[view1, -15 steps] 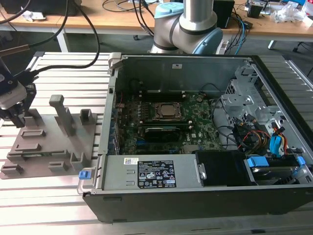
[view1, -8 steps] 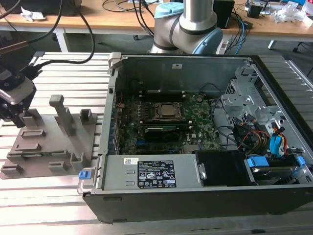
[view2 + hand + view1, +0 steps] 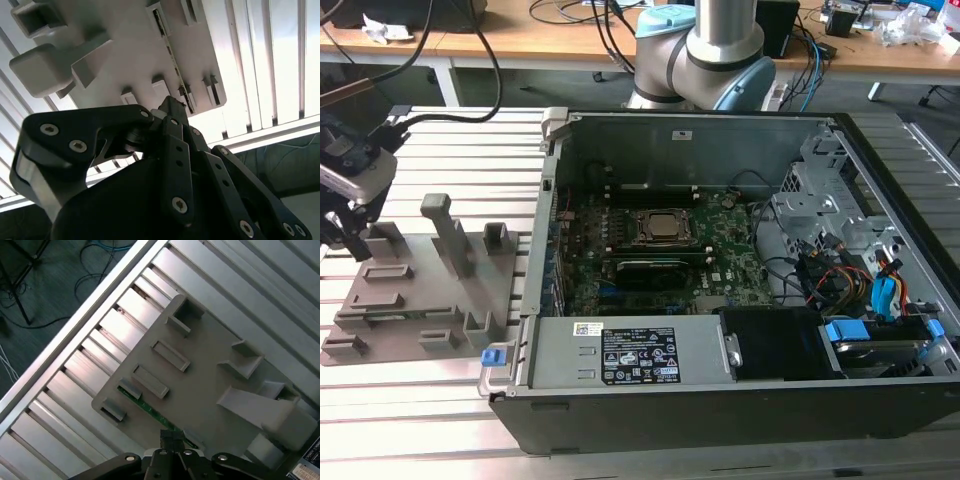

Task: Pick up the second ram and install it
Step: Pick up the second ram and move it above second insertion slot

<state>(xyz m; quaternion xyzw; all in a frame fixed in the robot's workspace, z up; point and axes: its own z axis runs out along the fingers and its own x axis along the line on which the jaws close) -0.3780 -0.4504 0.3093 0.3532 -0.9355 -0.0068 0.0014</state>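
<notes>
The second ram (image 3: 145,407) is one thin green circuit-board stick set low in the gray fixture plate (image 3: 200,390). Its long axis runs at right angles to the plate's edge on the side away from the open computer case (image 3: 720,400), from just inside that edge toward the case. In the second wrist view the stick (image 3: 172,55) reads as a narrow dark strip between small upright blocks. The plate is a single slab of matte gray plastic with sharp-cornered blocks. It carries one tall post and, beside the ram, two long low rectangular frames. It lies on a table of ribbed, shiny metal slats (image 3: 75,400). The one black gripper (image 3: 168,436) sits above the middle part of the stick, in from the plate's edge farthest from the case (image 3: 348,232). I cannot tell whether it has clamped the stick or is loose. One green motherboard (image 3: 650,280) lies inside the case.
</notes>
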